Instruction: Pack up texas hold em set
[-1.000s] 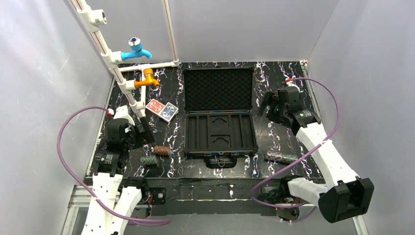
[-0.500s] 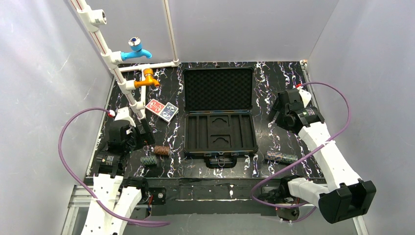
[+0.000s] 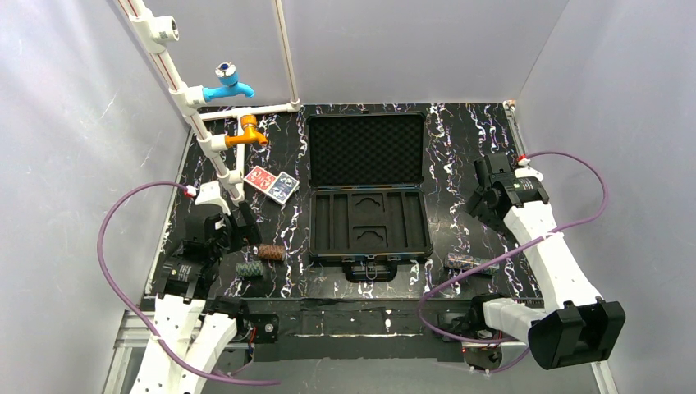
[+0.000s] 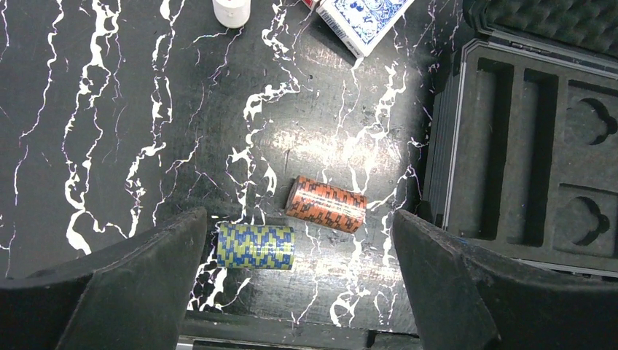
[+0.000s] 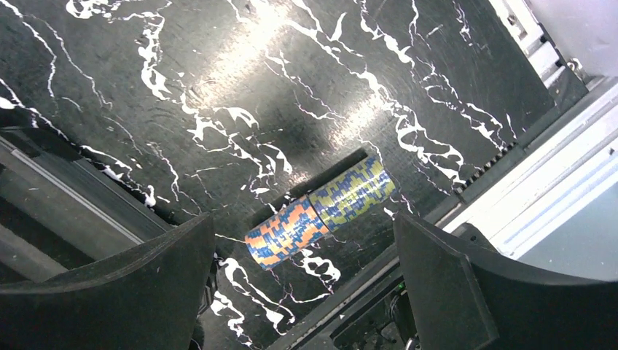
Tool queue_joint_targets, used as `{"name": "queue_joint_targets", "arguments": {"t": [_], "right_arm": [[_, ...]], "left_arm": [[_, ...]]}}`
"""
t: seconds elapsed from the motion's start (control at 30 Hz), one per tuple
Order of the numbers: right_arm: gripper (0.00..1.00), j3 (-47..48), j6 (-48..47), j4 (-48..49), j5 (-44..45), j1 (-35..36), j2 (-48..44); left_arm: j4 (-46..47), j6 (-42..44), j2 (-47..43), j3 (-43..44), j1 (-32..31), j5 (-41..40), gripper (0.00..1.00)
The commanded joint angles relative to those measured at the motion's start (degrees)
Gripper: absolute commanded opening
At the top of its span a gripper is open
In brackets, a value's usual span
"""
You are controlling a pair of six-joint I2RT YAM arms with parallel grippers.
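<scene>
Swinging back from the case [image 3: 326,226], the right gripper [image 5: 300,222] now hangs wide open and empty over two chip rolls [image 5: 321,211] at the near right. The left gripper [image 4: 300,217], equally wide and empty, hovers over two more rolls [image 4: 255,246]. Packing looks unstarted: the case lies open with bare slots, and the red deck [image 3: 260,178] and blue deck [image 3: 283,187] lie just left of it.

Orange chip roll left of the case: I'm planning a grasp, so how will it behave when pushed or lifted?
The orange roll lies on its side on the glossy table, so a sideways push would probably set it rolling. It looks like stacked chips. Pinched across the middle it may split, so gripping it end to end seems safer.
</scene>
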Motion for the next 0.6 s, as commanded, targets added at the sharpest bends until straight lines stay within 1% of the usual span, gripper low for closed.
{"name": "queue_joint_targets", "arguments": {"t": [0.0, 0.17, 0.37, 0.57], "right_arm": [[1.00, 0.6, 3.8, -4.1, 1.6, -1.1, -0.1], [1.00, 0.6, 8.0, -7.8, 4.6, -4.2, 0.0], [1.00, 0.1, 11.3, -8.9, 5.4, -6.7, -0.2], [1.00, 0.9, 17.6, -14.6, 13.4, -9.2, -2.8]], "left_arm": [[-0.1, 0.0, -0.6, -1.0, -2.0, -3.4, 0.99], [0.0, 0.1, -1.5, -1.3, -4.0, -5.3, 0.99], [0.0, 0.2, -1.4, -1.5, -6.6, -6.9, 0.99], [0.1, 0.2, -1.2, -1.5, -9.2, -7.4, 0.99]]}}
